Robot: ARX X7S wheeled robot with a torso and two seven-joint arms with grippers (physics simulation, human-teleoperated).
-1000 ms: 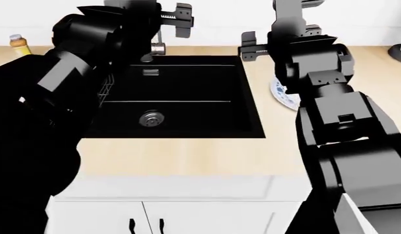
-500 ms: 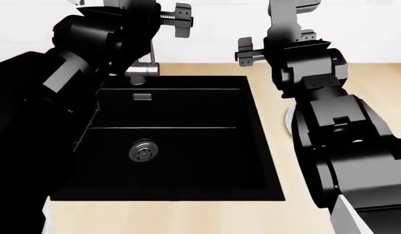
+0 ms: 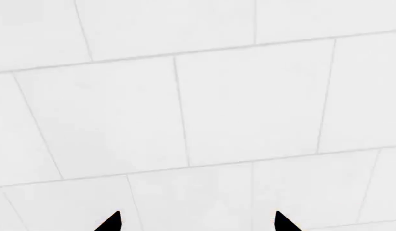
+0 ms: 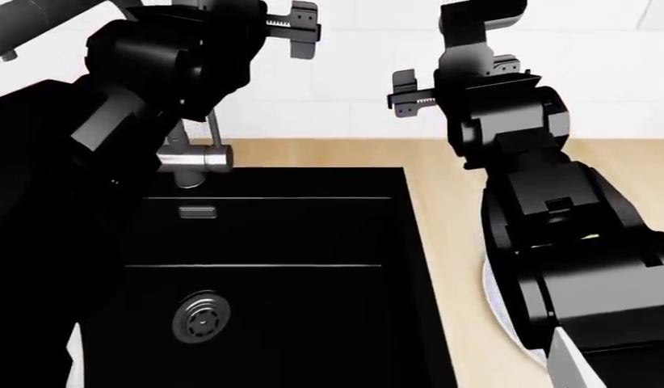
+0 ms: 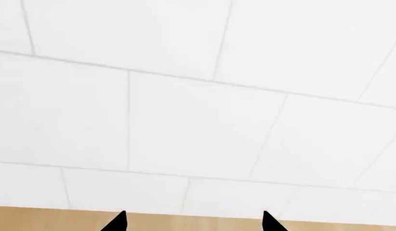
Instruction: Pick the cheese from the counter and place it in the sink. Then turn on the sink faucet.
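A white tiled wall fills the far side of the scene and both wrist views. Below it the counter runs left to right, with the black sink set into it, its round drain toward the near left. The sink faucet stands at the basin's far left, its spout head over the far edge. Both arms are raised high in front of the wall: the left gripper and right gripper each show two dark tips set well apart with nothing between them, so both look wide and empty. A sliver of a white plate peeks out to the right of the sink, mostly hidden by the right arm. The cheese cannot be seen in any view; it may lie behind that arm. The likely trouble is reaching down blind: with the right arm blocking the plate area, a descent could knock the plate or nudge the wedge away.
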